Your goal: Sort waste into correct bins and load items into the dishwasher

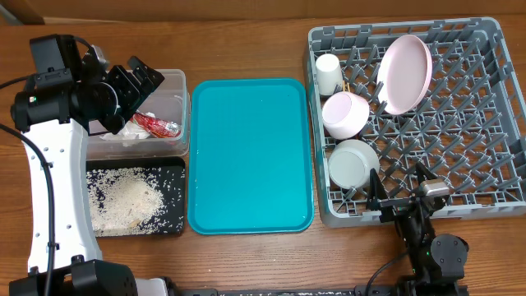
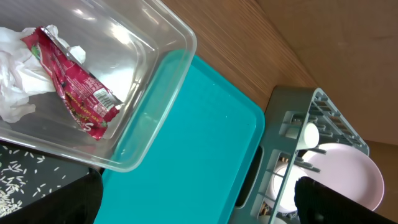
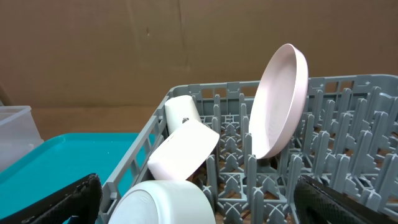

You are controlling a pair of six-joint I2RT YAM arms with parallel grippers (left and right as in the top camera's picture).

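Left gripper and right gripper stand open, empty. A right-arm bump against the dish rack could topple the leaning pink plate.

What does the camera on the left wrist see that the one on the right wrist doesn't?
Only the left wrist view shows the red-and-white wrapper and napkin lying in the clear tub, plus scattered rice grains. Only the right wrist view clearly shows two pale bowls in the grey rack. Both show the teal tray, the rack, the pink plate, the white cup and some of the tub.
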